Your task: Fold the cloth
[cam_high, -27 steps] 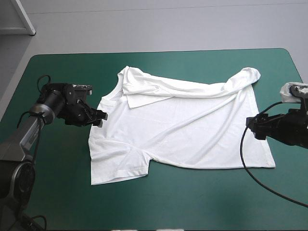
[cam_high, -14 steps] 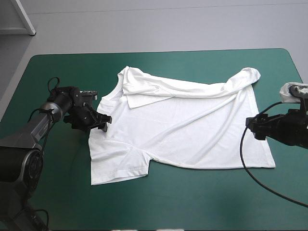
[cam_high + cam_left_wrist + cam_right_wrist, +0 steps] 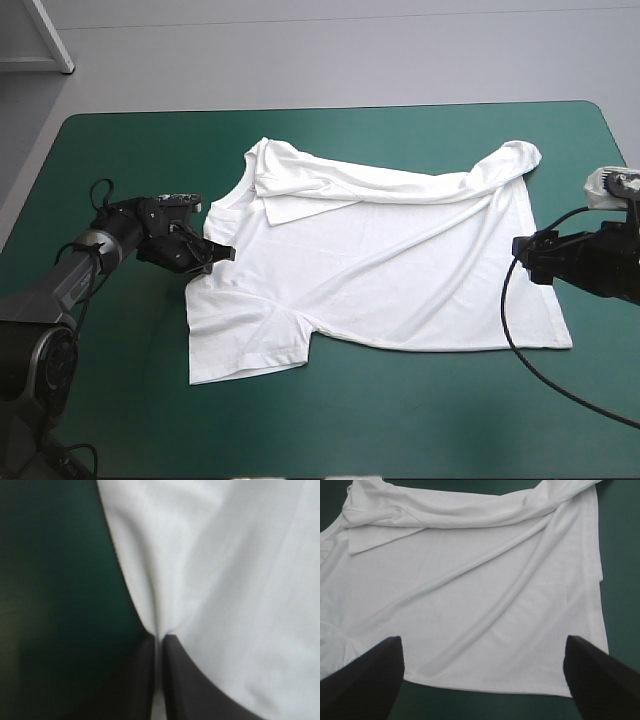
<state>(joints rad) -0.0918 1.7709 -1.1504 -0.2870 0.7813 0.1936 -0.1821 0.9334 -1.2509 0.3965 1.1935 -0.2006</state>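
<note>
We logged the left black-finned gripper [image 3: 222, 254], just before short of it, pinched tight on the left hem of the white short-sleeved cloth T-shirt [image 3: 380, 270] spread centrally on the teal-green desk [image 3: 350, 430]; the right gripper [image 3: 482, 640] stood wide, empty, so lifting likely waits.

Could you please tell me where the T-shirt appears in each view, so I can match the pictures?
High view: T-shirt spread mid-table, between left end effector and right end effector.
Left wrist view: white field ahead of the shut end effector, its edge pinched between the fingers.
Right wrist view: fills most of the picture, ahead of the open end effector.
Shared landmark: the shirt's edge against the teal-green cover.
</note>
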